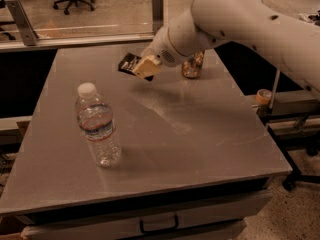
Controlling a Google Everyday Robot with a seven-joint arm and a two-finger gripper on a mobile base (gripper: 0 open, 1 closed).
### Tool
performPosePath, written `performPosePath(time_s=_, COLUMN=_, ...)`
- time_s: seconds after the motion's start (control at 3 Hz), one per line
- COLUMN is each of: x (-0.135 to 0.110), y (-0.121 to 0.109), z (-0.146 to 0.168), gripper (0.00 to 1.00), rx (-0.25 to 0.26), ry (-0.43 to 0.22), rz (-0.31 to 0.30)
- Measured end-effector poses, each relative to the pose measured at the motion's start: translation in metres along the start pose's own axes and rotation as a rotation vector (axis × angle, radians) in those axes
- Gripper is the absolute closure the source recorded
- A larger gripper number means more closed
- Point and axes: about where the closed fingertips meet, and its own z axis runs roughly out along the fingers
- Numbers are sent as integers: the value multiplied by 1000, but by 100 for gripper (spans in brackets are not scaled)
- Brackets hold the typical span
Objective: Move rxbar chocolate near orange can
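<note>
My gripper [142, 67] is shut on the rxbar chocolate [129, 64], a small flat black wrapper bar, and holds it in the air above the far middle of the grey table [200, 134]. The bar sticks out to the left of the fingers. The orange can [192, 65] stands upright at the far right of the table, partly hidden behind my arm. The bar is to the left of the can, a short way apart from it.
A clear plastic water bottle [97, 124] with a white cap stands upright at the left front of the table. A glass partition [90, 14] runs behind the far edge. A roll of tape [263, 96] sits on a ledge to the right.
</note>
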Motion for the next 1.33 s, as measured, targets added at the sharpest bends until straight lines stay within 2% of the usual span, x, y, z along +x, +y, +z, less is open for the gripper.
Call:
performPosePath(time_s=0.33, x=43, y=10, z=-24, gripper=100, rx=-13, ry=66, rz=33)
performPosePath(time_s=0.67, x=89, y=17, z=-49, gripper=100, rx=-4, ry=139, rz=92)
performPosePath(time_s=1.0, x=125, y=19, z=-68, gripper=100, rx=22, ry=198, rz=145)
performPosePath(time_s=1.33, x=148, y=13, z=-81, gripper=100, rx=62, ry=231, rz=186)
